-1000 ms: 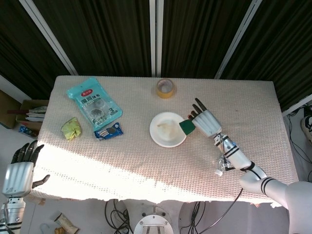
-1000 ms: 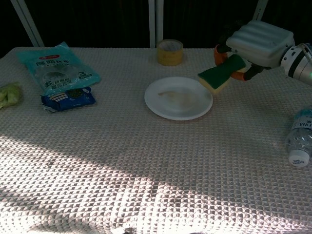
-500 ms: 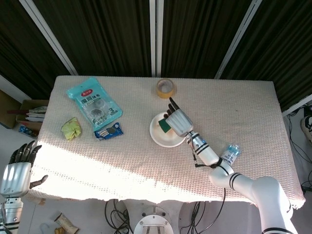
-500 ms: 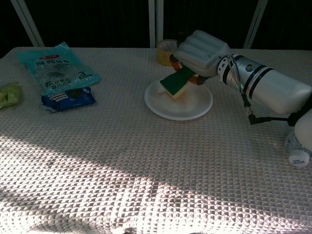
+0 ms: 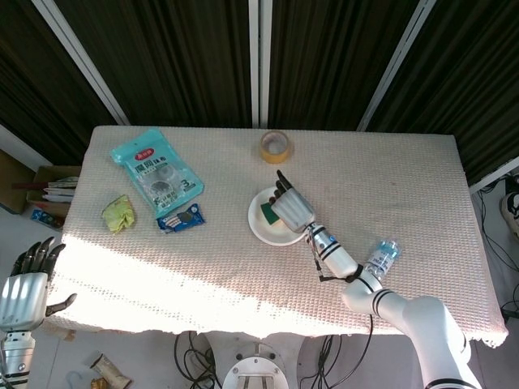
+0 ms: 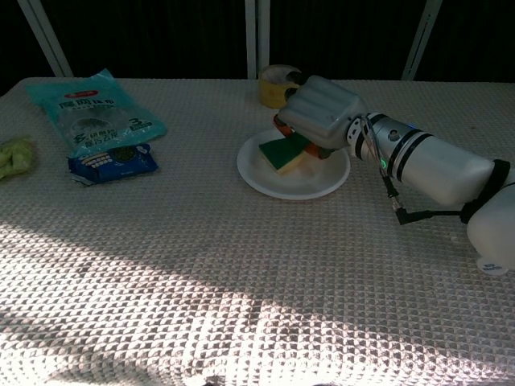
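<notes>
The green-and-yellow rectangular sponge (image 6: 281,152) lies on the round white plate (image 6: 265,172) mid-worktop, pinched by the right hand (image 6: 319,115). A yellow tape roll (image 6: 273,84) stands just beyond; a clear plastic bottle (image 5: 380,258) lies right. The left hand (image 5: 26,280) hangs spread, off the worktop's near left.

Harsh sunlight, diagonal shadow band, dark backdrop.

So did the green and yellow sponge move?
Yes. The green and yellow sponge, held by the right hand, went left from beside the round white plate onto it.
</notes>
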Robot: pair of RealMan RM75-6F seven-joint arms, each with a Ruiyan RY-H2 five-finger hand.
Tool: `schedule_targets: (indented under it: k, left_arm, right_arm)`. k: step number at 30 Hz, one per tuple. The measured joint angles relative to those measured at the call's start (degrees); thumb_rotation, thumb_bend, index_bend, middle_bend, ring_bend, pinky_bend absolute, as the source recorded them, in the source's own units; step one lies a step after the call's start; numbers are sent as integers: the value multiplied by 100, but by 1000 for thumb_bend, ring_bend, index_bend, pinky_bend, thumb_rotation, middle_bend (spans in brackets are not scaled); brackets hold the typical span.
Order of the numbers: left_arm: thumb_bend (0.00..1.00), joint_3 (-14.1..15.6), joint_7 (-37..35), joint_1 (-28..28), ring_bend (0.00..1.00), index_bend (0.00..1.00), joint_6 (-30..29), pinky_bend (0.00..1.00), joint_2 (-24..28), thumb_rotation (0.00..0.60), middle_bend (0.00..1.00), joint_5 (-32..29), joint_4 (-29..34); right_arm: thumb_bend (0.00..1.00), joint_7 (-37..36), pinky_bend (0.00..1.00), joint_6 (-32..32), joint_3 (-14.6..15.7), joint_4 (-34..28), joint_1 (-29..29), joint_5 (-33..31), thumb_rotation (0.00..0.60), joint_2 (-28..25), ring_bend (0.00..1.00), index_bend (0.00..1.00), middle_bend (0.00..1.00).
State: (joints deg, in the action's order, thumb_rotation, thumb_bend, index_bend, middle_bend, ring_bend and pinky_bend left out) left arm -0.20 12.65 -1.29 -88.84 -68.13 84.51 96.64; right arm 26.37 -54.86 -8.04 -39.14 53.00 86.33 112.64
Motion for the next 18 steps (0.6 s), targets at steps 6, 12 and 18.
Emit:
schedule_targets:
  k: [6, 12, 18]
  left_arm:
    - [93, 5, -72, -32, 62, 155, -39, 137, -25, 600, 56, 13, -62]
    - [92, 8, -78, -43, 62, 155, -52, 137, -38, 600, 56, 30, -71]
    - [92, 14, -77, -51, 62, 155, -26, 137, -38, 600, 56, 7, -82]
  right_arm:
    - [372, -206, 49, -347, -66, -317, -58, 14, 600, -214, 207, 613, 460]
    - [375, -88, 50, -146, 36, -431, -79, -16, 600, -220, 217, 615, 460]
    - [378, 19, 49, 98, 183, -140, -101, -41, 600, -68, 218, 615, 460]
